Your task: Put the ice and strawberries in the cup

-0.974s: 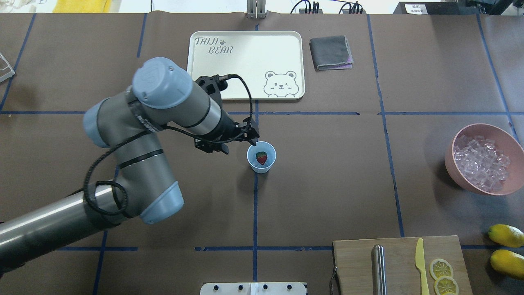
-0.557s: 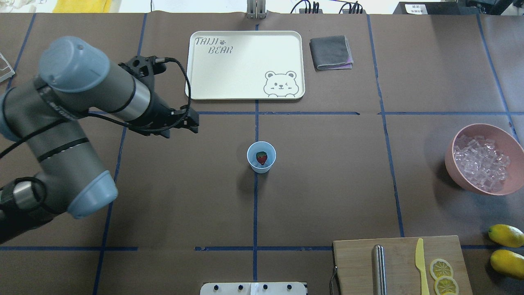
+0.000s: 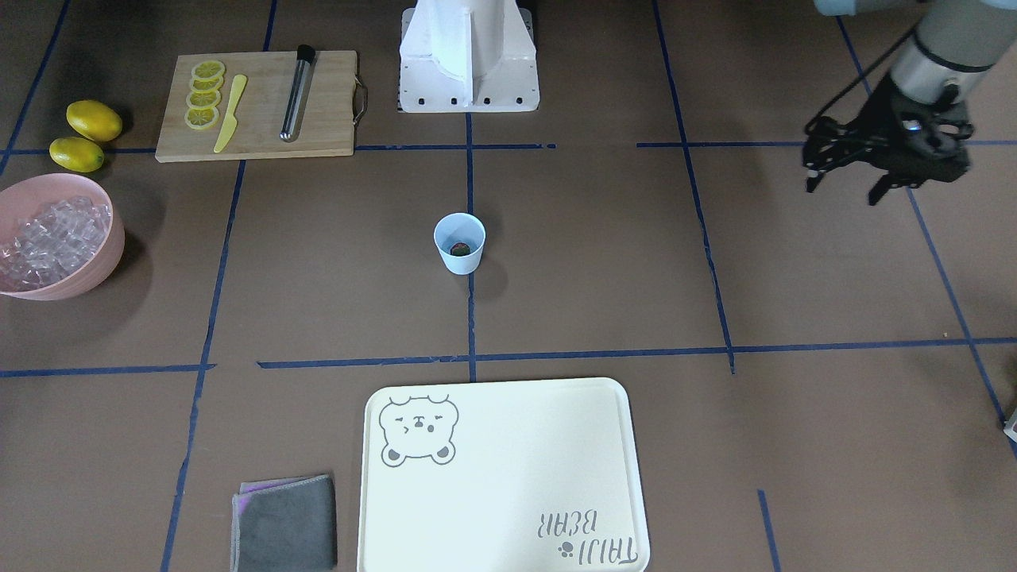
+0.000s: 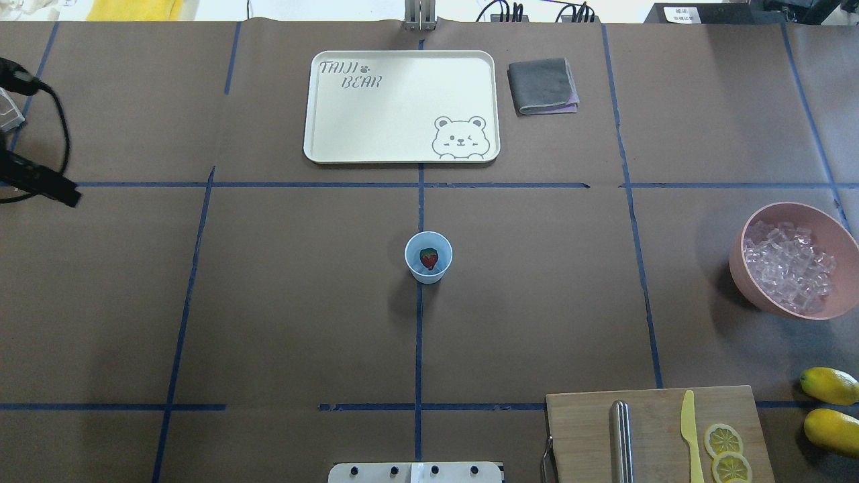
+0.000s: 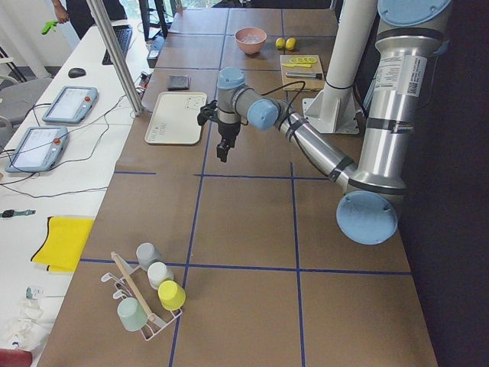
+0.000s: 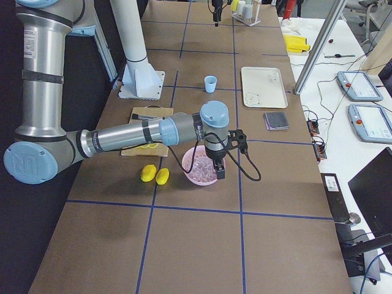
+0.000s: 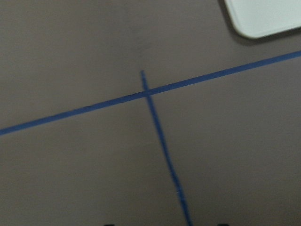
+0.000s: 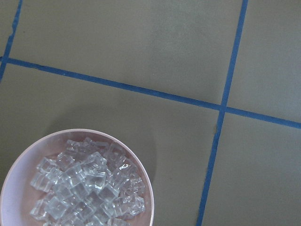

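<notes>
Left gripper (image 3: pixel 842 191) fingers spread, empty; cup (image 3: pixel 459 242) with strawberry (image 3: pixel 459 249) inside sits well apart from them. Right gripper (image 6: pixel 218 173) hangs just over ice (image 3: pixel 48 238) in pink bowl (image 3: pixel 87 274), finger state can't tell.

A cream tray (image 4: pixel 376 121) printed with a bear lies at the far middle of the brown bench (image 4: pixel 268 302), with a folded grey cloth (image 4: pixel 542 86) just to its right, not touching. A pink bowl (image 4: pixel 746 280) sits at the right edge. Nearer the front, two lemons (image 4: pixel 830 385) lie side by side (one cut off by the frame). Left of them a wooden board (image 4: pixel 584 436) carries a metal rod (image 4: pixel 621 443), a yellow knife (image 4: pixel 689 429) and lemon slices (image 4: pixel 723 440). Blue tape (image 4: pixel 418 335) grids the bench.
</notes>
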Controlling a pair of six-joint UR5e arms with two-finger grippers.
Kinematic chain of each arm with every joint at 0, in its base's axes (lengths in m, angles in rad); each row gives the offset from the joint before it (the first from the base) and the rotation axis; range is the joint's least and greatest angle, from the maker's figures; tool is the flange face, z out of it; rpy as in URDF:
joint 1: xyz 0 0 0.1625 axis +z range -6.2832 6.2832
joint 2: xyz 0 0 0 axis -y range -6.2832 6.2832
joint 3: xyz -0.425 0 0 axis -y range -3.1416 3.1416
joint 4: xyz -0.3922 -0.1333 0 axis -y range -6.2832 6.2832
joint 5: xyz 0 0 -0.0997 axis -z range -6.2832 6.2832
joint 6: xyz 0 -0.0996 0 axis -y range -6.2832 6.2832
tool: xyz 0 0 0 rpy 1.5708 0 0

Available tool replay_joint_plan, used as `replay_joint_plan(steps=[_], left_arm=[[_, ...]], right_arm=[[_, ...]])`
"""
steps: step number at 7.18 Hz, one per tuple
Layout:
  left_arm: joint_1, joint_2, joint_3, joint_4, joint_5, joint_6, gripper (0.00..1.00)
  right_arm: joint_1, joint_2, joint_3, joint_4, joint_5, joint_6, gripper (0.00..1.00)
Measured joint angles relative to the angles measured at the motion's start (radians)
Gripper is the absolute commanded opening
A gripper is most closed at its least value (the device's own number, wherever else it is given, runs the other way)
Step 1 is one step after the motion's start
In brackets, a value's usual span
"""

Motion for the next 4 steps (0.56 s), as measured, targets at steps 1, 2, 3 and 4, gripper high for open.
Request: replay_joint_plan(steps=[1,2,3,4], left_arm=[[-0.117,0.046,0.018,0.059,-0.012,0.211,1.0],[-0.226,0.07,0.048,0.134,-0.017,0.398,1.0],[-0.33,0.079,0.107,0.204,-0.035,0.538,1.0],[-0.412,0.081,0.197,0.242,-0.099,0.613,1.0]], right_arm=[[0.0,-0.001,-0.007,0.0,0.001,-0.005,1.0],[0.001,-0.006,-0.014,-0.001,0.003,-0.01,1.0],[0.002,-0.013,-0.017,-0.001,0.007,-0.012,1.0],[0.004,-0.022,-0.018,-0.001,0.019,-0.016,1.0]])
